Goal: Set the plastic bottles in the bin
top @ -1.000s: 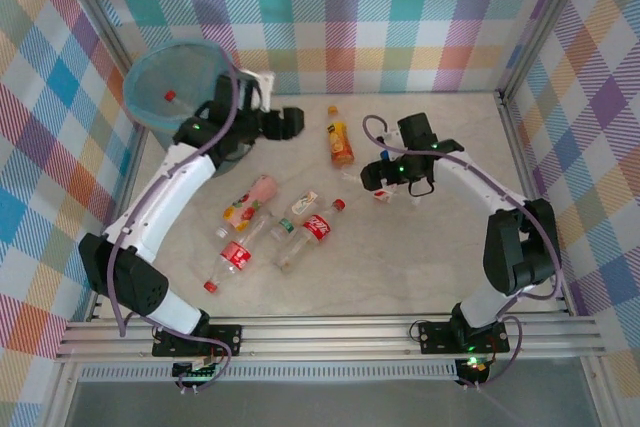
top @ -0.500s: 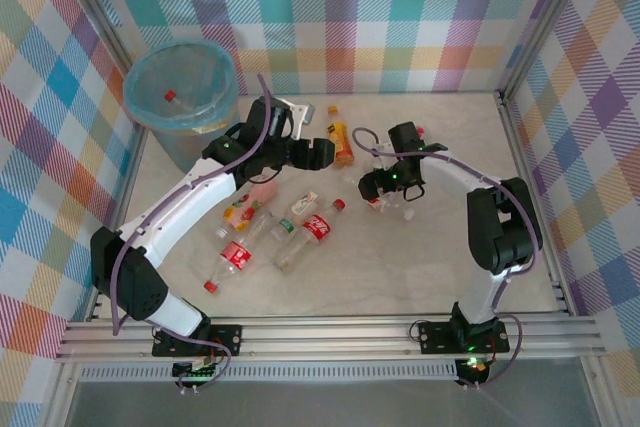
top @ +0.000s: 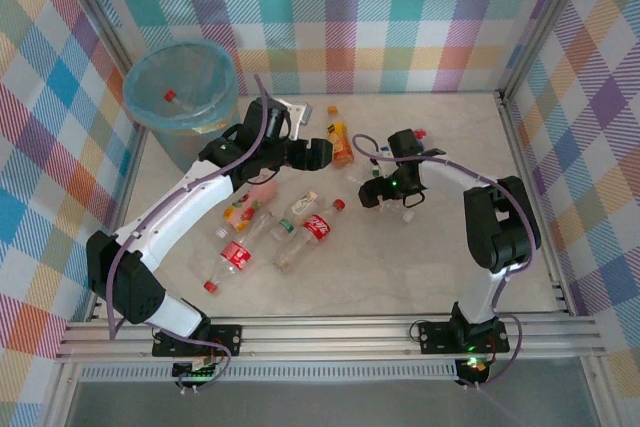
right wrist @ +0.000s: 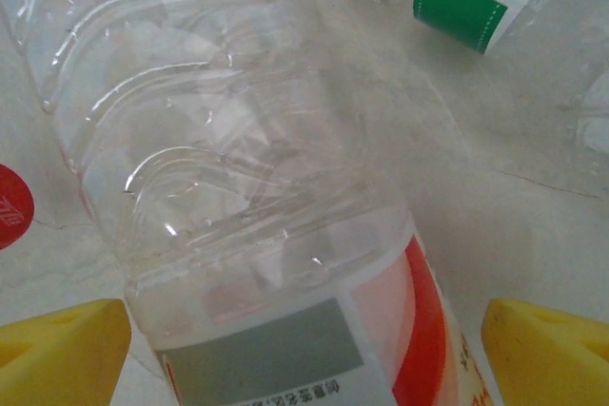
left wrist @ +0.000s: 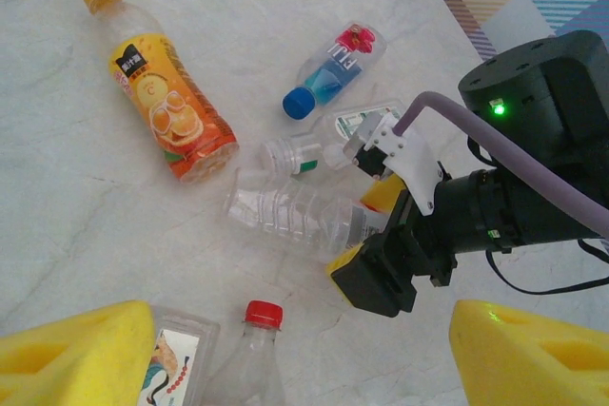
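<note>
Clear plastic: the bottle (right wrist: 238, 168) looks light, slick, crushable; grip mid-body. The right gripper (right wrist: 304, 349) jaws stand open astride it; left gripper (left wrist: 304, 354) open, empty; bin (top: 180, 45) ten o'clock.

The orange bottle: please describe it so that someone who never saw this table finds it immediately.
Start at the bin at the table's far left corner and look right along the far edge. The orange bottle lies there, its cap pointing away from the arms' bases. Only it has an orange cap and an orange body.
</note>
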Controlling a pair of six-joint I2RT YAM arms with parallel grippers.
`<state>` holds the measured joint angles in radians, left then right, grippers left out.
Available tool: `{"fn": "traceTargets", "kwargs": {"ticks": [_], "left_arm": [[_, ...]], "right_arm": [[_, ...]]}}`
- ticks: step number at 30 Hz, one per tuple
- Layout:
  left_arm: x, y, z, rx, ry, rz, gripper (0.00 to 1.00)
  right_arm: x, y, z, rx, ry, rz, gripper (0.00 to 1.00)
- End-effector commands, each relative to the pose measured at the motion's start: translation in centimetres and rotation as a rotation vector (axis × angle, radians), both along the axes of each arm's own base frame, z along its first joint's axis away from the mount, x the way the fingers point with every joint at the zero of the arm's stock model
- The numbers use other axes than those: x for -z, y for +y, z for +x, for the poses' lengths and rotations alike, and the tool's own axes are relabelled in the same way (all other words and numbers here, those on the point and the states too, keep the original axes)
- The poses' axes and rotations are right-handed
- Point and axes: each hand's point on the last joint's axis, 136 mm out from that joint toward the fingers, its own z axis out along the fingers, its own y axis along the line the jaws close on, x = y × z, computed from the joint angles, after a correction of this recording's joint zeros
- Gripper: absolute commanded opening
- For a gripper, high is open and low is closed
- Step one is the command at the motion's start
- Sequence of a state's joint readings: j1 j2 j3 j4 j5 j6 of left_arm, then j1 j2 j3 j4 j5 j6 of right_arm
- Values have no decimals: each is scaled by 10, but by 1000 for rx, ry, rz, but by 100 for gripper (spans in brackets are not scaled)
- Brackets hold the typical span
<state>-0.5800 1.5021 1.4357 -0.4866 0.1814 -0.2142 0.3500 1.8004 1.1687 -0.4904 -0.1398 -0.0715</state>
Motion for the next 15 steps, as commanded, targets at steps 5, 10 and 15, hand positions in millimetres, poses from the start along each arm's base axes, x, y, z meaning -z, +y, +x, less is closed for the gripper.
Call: {"fn": "traceTargets", "kwargs": {"ticks": [5,10,15], "left_arm": [[-19,6,0,3,-59,10,81],[-38,8,2,3,-97,20,81],[-52,7,5,-10,-120,4,81]], "right_arm": [[-1,1,-6,17,34,20,78],[-9,-2,-11,41,37,24,71],[-29,1,-21,63,36,72,68]]}}
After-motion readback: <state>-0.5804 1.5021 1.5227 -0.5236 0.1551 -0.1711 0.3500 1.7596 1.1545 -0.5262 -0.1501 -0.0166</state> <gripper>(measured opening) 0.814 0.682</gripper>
